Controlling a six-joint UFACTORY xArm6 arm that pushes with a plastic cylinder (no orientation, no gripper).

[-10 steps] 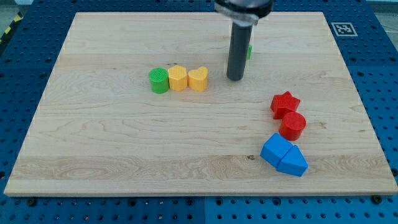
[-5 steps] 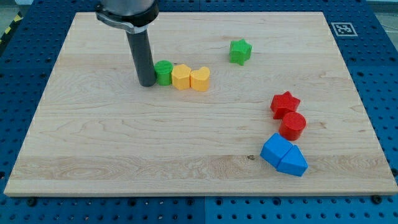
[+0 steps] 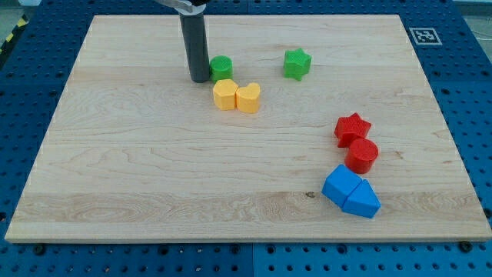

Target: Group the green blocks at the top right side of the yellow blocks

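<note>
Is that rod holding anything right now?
Nothing is held. My tip sits just left of the green cylinder; it can only push.

My tip (image 3: 199, 79): dark grey. Cylinder (image 3: 221, 67) and star (image 3: 296, 63): green. Two yellow blocks (image 3: 237, 96). Red star (image 3: 352, 128), red cylinder (image 3: 362, 155). Two blue blocks (image 3: 350, 191). Pale wood board (image 3: 154, 177).
</note>
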